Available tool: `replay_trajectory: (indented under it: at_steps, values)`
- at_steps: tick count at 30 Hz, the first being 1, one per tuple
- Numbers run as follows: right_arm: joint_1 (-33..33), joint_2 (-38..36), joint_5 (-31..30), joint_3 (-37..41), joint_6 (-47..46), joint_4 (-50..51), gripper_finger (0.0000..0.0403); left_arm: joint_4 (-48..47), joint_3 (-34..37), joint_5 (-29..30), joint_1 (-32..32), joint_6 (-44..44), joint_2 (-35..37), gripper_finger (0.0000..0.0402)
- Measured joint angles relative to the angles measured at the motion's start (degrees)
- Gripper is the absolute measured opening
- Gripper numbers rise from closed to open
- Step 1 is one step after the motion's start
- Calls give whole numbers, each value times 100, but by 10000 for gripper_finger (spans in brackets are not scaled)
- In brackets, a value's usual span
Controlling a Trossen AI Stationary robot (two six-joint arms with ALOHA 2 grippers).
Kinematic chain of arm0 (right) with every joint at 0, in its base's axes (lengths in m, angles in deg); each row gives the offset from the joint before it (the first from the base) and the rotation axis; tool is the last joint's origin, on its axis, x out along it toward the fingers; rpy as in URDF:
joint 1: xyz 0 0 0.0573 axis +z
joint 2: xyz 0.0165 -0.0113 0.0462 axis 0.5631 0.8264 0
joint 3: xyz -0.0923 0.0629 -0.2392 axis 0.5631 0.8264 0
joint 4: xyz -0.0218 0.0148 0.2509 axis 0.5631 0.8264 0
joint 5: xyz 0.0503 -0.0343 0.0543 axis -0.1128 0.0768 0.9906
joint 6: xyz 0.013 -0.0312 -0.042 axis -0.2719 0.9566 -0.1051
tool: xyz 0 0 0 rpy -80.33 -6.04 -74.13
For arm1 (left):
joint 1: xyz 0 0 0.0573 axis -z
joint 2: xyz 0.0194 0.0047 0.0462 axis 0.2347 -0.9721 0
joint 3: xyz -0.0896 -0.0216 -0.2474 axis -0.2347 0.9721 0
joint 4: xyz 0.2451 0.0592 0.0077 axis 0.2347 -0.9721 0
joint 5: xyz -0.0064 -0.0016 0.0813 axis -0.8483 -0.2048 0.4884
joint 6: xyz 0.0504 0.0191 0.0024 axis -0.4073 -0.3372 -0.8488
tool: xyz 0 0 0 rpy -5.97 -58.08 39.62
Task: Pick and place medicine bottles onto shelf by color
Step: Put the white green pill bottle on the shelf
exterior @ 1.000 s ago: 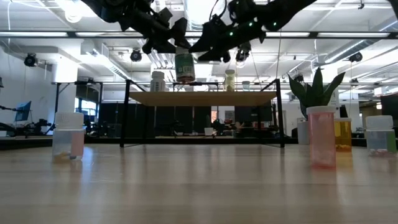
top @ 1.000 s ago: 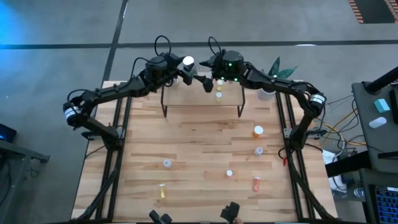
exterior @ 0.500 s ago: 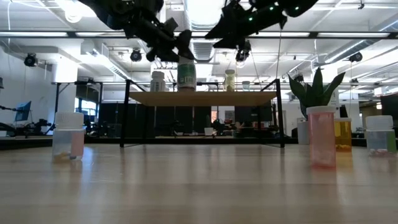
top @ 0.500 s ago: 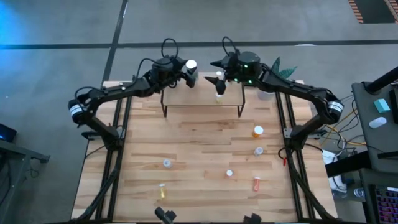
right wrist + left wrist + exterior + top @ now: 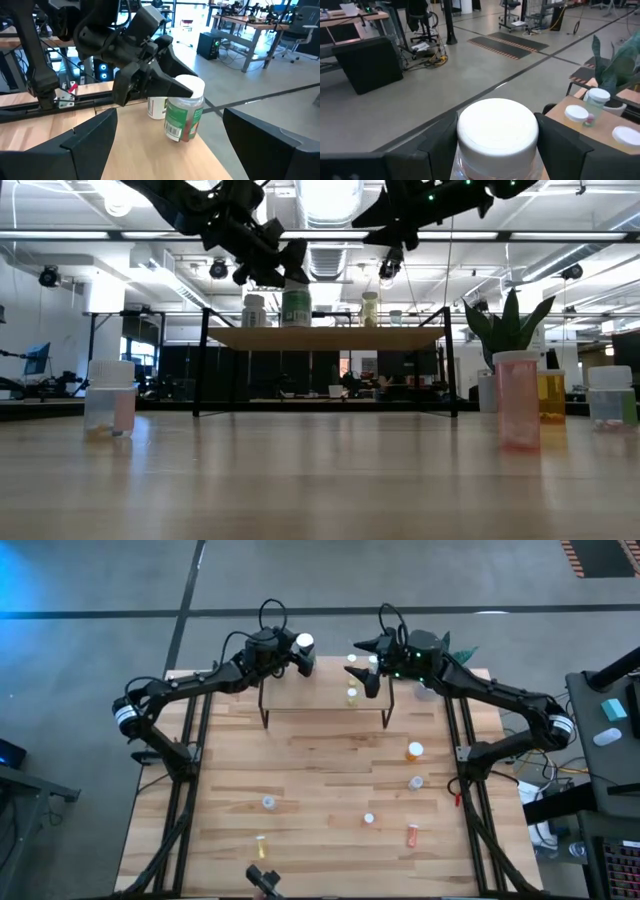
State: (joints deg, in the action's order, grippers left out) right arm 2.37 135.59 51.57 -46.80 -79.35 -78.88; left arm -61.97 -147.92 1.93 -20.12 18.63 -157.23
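On the light-wood shelf (image 5: 325, 690), left claw (image 5: 303, 650) clamps a round green-labelled bottle (image 5: 184, 114); right claw (image 5: 372, 658) gapes empty.

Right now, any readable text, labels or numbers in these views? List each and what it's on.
None can be read.
Large white-capped bottle with green label, held by the left gripper on the small light-wood shelf: has print and a barcode patch, too blurred to read.
Second white bottle with green label behind it: print too small to read.
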Motion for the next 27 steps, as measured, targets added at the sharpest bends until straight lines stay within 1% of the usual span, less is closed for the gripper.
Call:
replay_trajectory:
  at_steps: [5, 17, 27]
  values:
    - [-1, -45, -2, 177, -52, -214, 352, -204, 24, 9, -7, -6, 0, 217]
    - [0, -66, -3, 168, -128, -231, 352, -388, 33, 57, -9, -82, 0, 219]
    - [-1, -83, -2, 167, -195, -243, 352, -463, 35, 57, -7, -81, 19, 280]
